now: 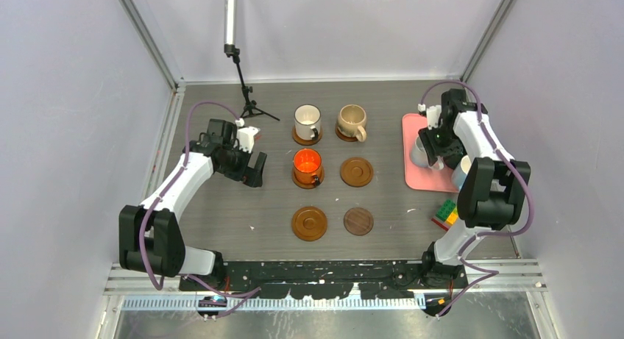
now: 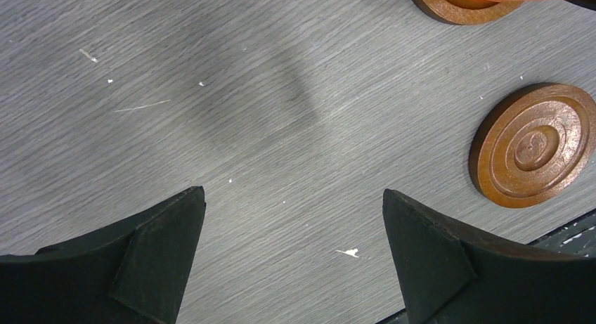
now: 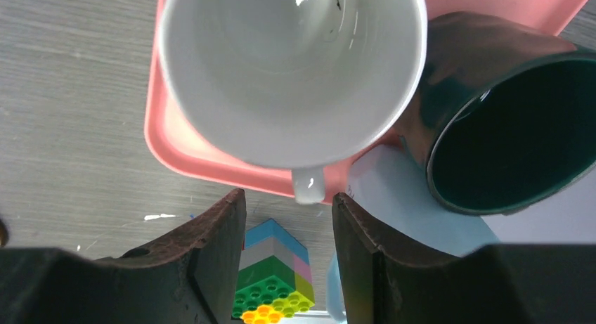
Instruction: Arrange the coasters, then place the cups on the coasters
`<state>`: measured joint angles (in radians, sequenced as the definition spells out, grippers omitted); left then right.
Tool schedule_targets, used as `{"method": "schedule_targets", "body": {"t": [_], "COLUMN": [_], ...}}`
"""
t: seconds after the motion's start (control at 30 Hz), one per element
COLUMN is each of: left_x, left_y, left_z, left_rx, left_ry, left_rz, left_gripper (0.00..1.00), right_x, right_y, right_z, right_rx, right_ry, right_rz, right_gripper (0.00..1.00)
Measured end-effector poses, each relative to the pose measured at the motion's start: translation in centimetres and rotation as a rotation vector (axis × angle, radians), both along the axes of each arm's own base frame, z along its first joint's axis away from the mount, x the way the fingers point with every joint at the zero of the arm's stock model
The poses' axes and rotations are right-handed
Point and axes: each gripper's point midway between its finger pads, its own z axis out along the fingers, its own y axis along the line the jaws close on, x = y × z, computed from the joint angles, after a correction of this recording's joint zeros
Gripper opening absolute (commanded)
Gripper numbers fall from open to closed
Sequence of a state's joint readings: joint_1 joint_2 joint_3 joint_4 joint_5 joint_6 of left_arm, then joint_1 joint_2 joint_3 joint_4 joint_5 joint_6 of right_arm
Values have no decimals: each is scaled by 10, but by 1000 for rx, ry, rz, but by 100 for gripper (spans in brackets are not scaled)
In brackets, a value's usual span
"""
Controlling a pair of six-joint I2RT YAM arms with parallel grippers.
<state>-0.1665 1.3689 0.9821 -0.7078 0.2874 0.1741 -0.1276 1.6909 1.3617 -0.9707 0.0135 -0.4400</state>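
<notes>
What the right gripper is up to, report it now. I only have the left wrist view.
Observer: The right gripper is open, its gap lined up with the handle of a white cup on the pink tray.
Operator: List the bare coasters.
Observer: Three: the middle-right coaster, the front-left coaster and the dark flat coaster.
Operator: Name the cups beside that one.
Observer: A dark green cup and a light blue cup.
</notes>
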Motion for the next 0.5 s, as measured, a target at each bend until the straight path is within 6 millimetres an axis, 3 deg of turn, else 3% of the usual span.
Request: {"method": "schedule_targets", "body": {"t": [0.5], "left_x": [1], "left_y": [3], "left_z": [-1], "left_rx": [21], "left_ry": [-7], "left_rz": [-6], "left_gripper": [100], "right_x": [17], "right_y": [-4], "right_z": [-52], "right_rx": [2], "right_ry": [-39], "right_rz": [-49], "right_gripper": [47]}}
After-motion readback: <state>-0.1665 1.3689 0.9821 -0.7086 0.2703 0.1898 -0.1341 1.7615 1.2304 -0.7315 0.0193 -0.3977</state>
